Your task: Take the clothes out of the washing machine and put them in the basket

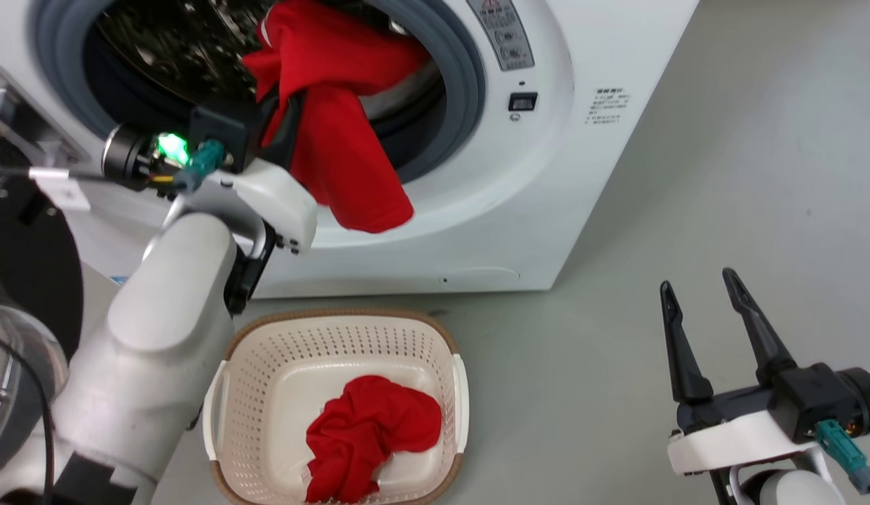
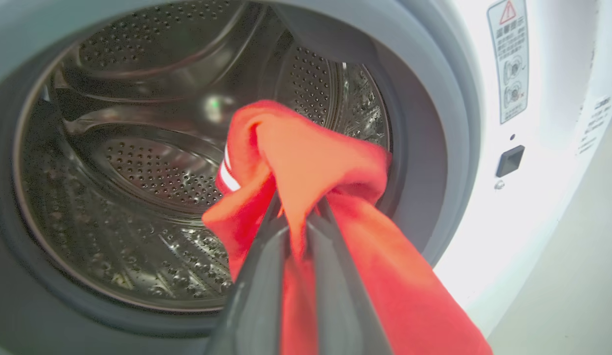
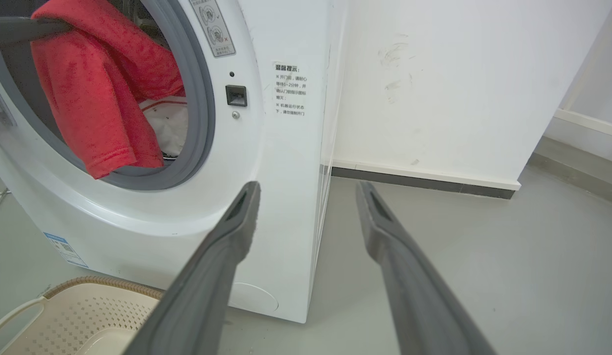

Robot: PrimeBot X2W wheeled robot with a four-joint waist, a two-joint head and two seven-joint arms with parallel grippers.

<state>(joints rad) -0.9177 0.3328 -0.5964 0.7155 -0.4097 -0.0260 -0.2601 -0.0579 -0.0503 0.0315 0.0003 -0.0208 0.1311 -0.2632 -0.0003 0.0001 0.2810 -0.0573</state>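
Folds bury the tips of the left gripper (image 2: 298,209), clamped on a limp bright red fabric garment (image 2: 310,153) at the white washing machine (image 1: 547,182) mouth. The right gripper (image 1: 696,278) gapes.

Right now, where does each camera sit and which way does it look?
Head view: on the head, looking down at the washing machine, the basket and the crumpled garment in it; left forearm and open right gripper show.
Left wrist view: on that wrist, looking into the drum along the left gripper, shut on the held garment.
Right wrist view: on that wrist, looking along its open fingers at the machine's corner, wall and floor.
Shared: all three show the held garment.
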